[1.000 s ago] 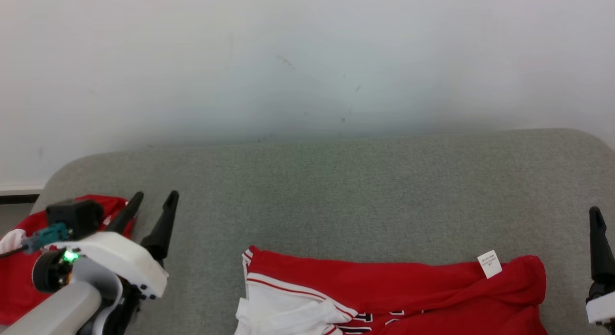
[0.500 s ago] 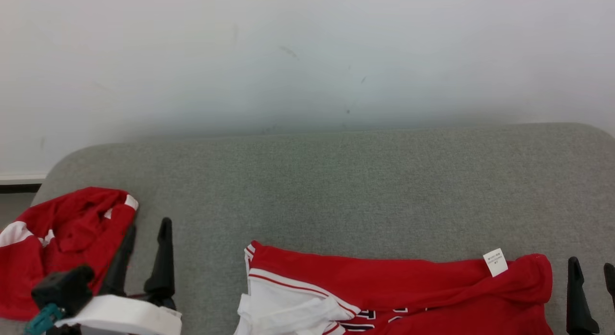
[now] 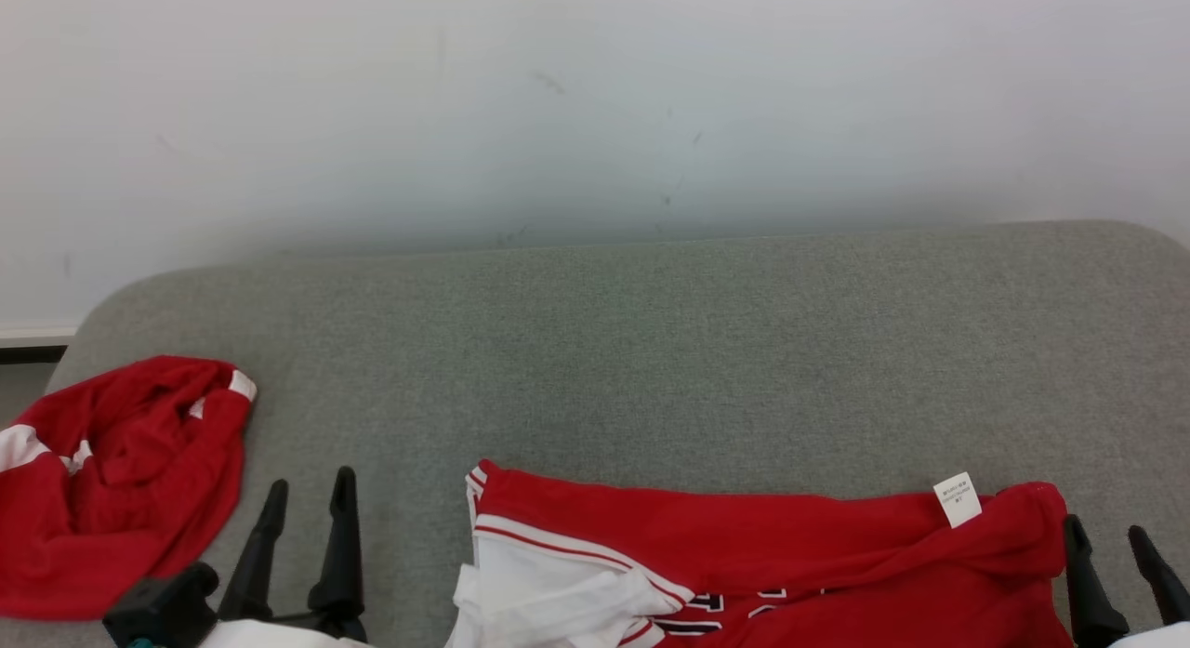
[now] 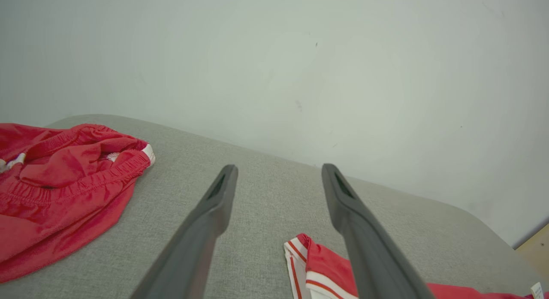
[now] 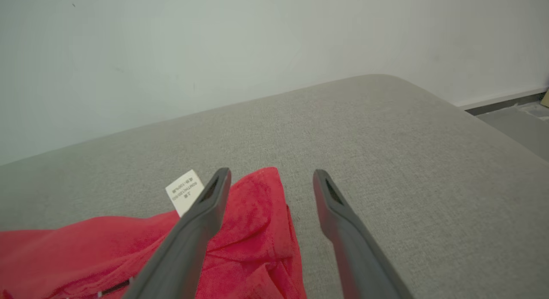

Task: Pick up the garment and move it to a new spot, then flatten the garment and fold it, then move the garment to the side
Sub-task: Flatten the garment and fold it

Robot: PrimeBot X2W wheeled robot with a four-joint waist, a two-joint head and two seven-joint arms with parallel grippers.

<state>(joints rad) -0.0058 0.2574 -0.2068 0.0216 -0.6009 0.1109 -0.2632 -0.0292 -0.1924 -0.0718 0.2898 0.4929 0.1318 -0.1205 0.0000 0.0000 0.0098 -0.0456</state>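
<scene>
Garment (image 3: 762,546) lying between claws | left claw (image 3: 310,481) released, empty | right claw (image 3: 1104,529) released, empty

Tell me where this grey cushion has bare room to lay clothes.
The grey fabric cushion is bare across its far band, between the white wall and the red-and-white jersey, and in the gap between the crumpled red garment and that jersey. The near edge is crowded.
</scene>
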